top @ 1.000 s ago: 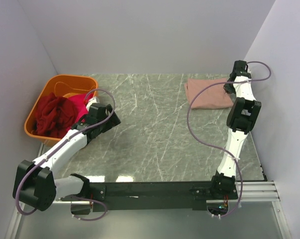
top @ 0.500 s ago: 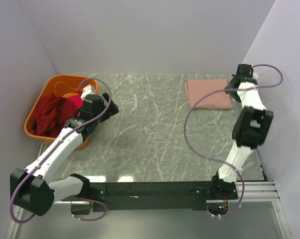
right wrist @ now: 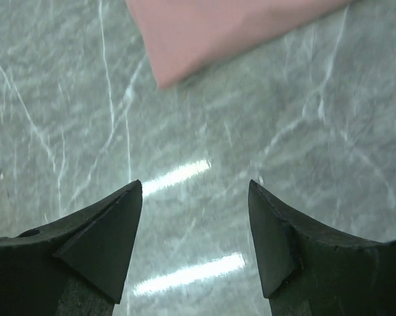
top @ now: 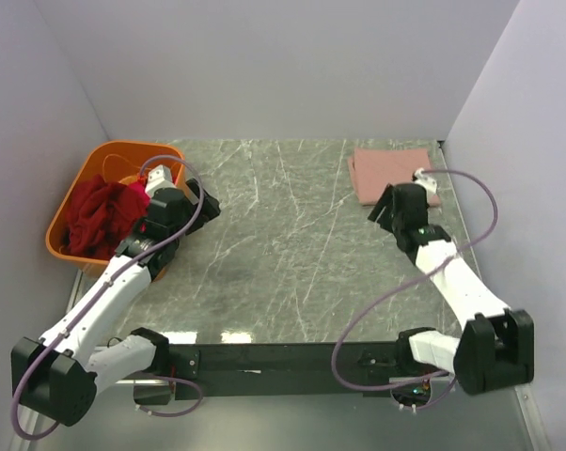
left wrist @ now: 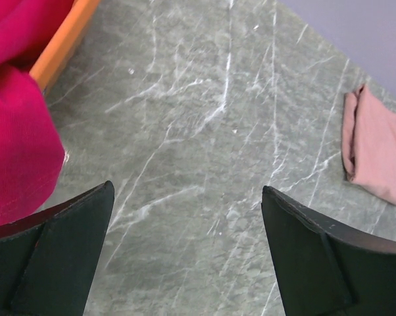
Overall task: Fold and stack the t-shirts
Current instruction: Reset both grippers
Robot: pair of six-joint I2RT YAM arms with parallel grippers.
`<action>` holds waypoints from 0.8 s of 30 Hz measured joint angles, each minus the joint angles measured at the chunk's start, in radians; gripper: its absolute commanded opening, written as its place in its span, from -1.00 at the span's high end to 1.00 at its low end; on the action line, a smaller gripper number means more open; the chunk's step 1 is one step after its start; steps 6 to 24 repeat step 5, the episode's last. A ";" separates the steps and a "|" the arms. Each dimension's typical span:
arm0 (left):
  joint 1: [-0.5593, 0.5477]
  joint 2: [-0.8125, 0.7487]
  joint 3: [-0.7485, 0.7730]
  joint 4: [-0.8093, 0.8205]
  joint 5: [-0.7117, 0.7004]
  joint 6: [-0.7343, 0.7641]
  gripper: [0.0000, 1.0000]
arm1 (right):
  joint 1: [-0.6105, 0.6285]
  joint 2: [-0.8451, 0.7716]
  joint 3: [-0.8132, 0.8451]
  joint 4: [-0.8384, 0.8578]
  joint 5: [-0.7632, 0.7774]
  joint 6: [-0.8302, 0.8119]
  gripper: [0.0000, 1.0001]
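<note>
Two arms: both reach out over the grey marble table [top: 283, 254]; the left one stretches to the far left, the right one bends toward the far right.
Left gripper [left wrist: 188, 191]: jaws spread wide with nothing between them. It sits at the tub's inner side, and its wrist view looks across bare marble.
Right gripper [right wrist: 194, 187]: jaws spread wide and empty. It hangs above bare marble, just short of the pink shirt's near corner and not touching it.
Pink shirt [top: 391, 169]: folded into a flat rectangle at the far right of the table, near the back edge and well apart from the tub.
Dark red shirt [top: 95, 218]: crumpled and unfolded, lying in the tub.
Magenta shirt [left wrist: 14, 118]: bunched in the tub beside the dark red one, on the side nearer the left gripper. Cloth spills over the rim and lies just beside one finger; contact cannot be told.
Tub [top: 123, 148]: orange plastic, at the table's far left corner.
Task state: one shirt folded on the table, two unfolded in the tub.
</note>
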 measured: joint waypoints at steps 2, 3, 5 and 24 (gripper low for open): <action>0.000 0.000 -0.018 0.003 0.000 -0.006 -0.99 | 0.003 -0.071 -0.080 0.034 -0.016 0.006 -0.44; 0.000 0.000 -0.024 0.004 0.000 -0.010 -0.99 | 0.003 -0.103 -0.108 0.043 -0.017 0.009 -0.44; 0.000 0.000 -0.029 0.005 0.000 -0.014 -0.99 | 0.003 -0.159 -0.139 0.061 -0.016 0.009 -0.47; 0.000 0.000 -0.029 0.005 0.000 -0.014 -0.99 | 0.003 -0.159 -0.139 0.061 -0.016 0.009 -0.47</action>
